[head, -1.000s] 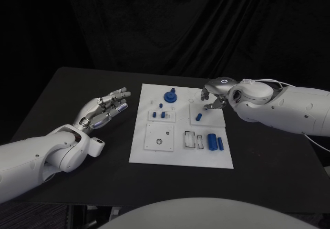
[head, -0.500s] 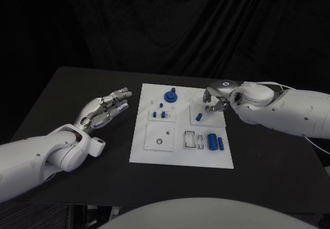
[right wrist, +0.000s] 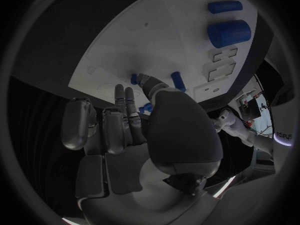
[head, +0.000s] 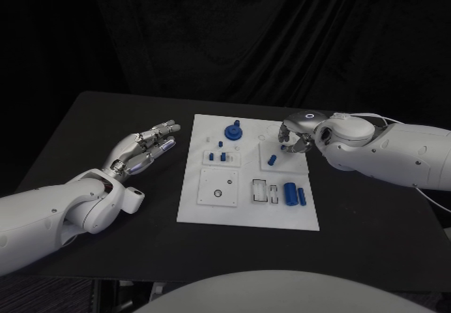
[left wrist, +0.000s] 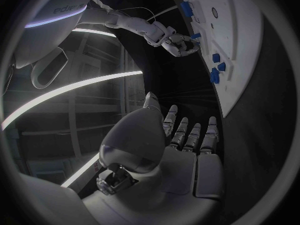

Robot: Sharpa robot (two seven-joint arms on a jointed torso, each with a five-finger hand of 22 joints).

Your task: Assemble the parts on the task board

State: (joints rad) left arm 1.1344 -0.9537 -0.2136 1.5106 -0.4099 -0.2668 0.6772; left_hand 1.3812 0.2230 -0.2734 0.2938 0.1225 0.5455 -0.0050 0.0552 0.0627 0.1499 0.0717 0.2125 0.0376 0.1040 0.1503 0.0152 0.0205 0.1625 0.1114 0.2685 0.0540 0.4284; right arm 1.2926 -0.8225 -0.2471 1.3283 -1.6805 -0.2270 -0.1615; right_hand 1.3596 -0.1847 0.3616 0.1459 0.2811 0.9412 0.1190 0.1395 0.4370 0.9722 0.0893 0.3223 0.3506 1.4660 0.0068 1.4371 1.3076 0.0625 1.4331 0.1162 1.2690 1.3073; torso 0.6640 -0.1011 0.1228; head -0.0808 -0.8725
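The white rectangular task board [head: 246, 171] lies flat in the middle of the black bench [head: 113, 117]. Small blue plastic parts sit on it: a round blue knob-like piece [head: 232, 134] near its far edge, two small blue pegs [head: 219, 156] in a raised white block left of centre, a short blue peg [head: 272, 159] lying on the right-hand block, and two blue cylinders [head: 294, 193] side by side near the right edge.

The silver many-fingered left hand [head: 143, 149] hovers over the bench just left of the board, turned on its side, its fingers [left wrist: 187, 135] stretched out and close together, holding nothing.

The silver many-fingered right hand [head: 293, 137] is over the board's far right corner, fingers [right wrist: 128, 102] curled downward toward the board near the short blue peg. Whether they touch or pinch a part, I cannot tell.
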